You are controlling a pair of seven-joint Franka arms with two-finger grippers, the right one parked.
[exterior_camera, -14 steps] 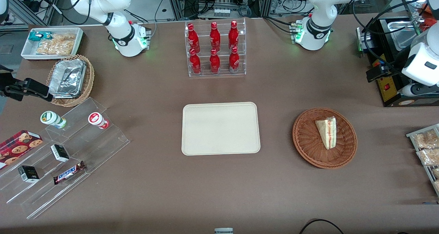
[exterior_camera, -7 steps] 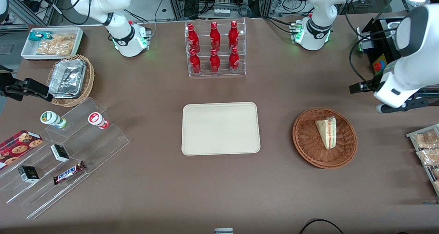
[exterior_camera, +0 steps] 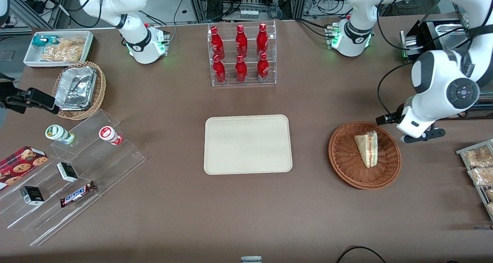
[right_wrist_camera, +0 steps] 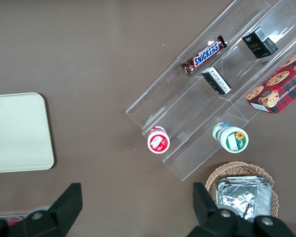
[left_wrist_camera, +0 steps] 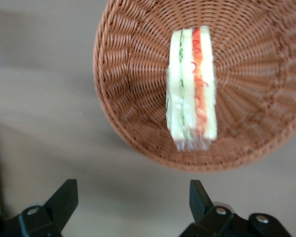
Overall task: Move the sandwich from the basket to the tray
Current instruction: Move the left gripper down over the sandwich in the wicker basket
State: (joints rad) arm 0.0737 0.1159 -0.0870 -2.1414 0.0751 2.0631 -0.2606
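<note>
While the gripper [left_wrist_camera: 128, 207] is hovering wide open and empty over the counter [exterior_camera: 173, 216], just off the basket [exterior_camera: 346, 166] rim at 2 o'clock, the sandwich [exterior_camera: 367, 148] is lying in the basket. Likely light, soft, slippery-wrapped: grip gently across the bread faces, mid-wedge. Tray [exterior_camera: 247, 144] is waiting at 9 o'clock.

A wrapped triangular sandwich [exterior_camera: 367, 150] is lying in the round reddish-brown wicker basket [exterior_camera: 342, 157], which is sitting beside the bare cream tray [exterior_camera: 247, 144].

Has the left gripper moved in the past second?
Yes. The gripper, fingers open, has come in from the working arm's table end, nearly reaching the basket rim.
</note>
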